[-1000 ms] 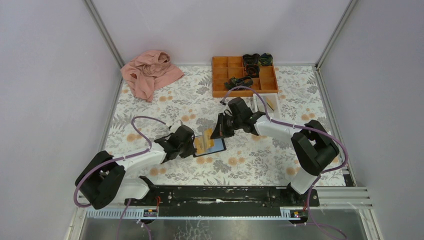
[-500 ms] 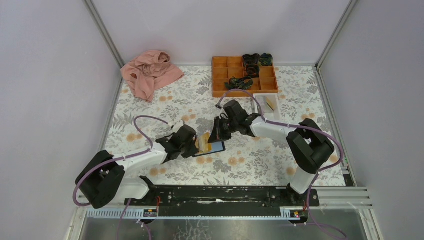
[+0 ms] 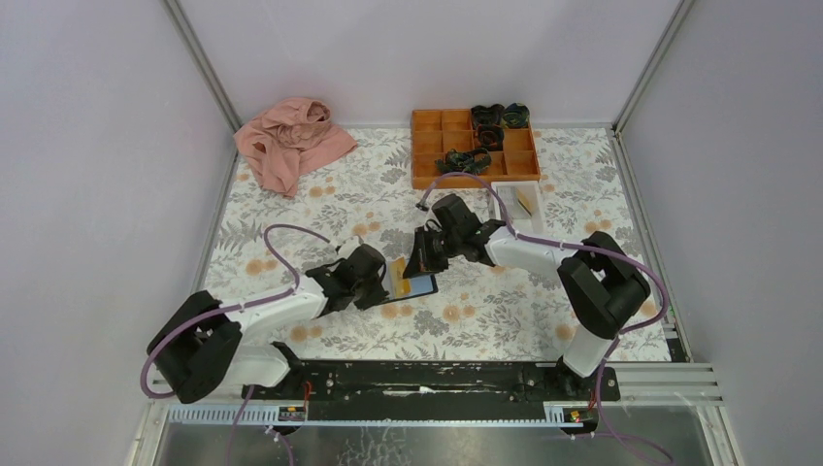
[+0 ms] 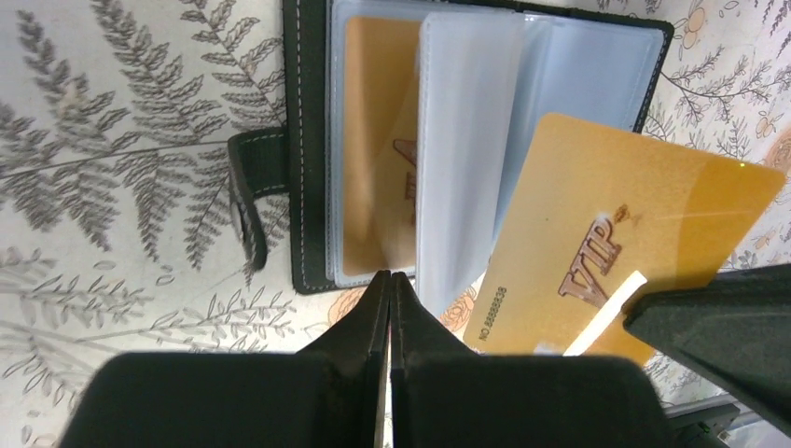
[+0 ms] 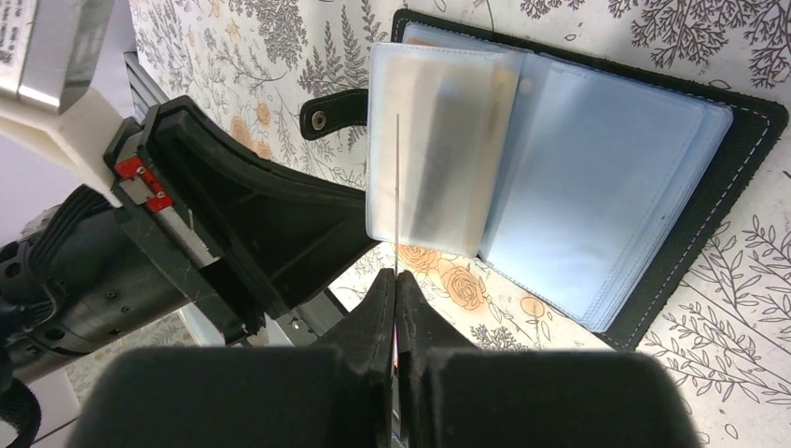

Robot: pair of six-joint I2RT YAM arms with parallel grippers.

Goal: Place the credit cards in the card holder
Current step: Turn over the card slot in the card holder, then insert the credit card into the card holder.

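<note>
Pinching a gold credit card (image 4: 616,224) edge-on in the right pincer (image 5: 395,285) above the open card holder (image 5: 597,187) toward the worktop's (image 3: 505,301) near edge, with the left pincer (image 4: 390,285) pressed together beside a raised clear sleeve (image 4: 462,159), likely to hold a pocket open.

"VIP" in gold lettering, plus a small "NO." number line, on the orange-yellow credit card (image 4: 616,233)
</note>
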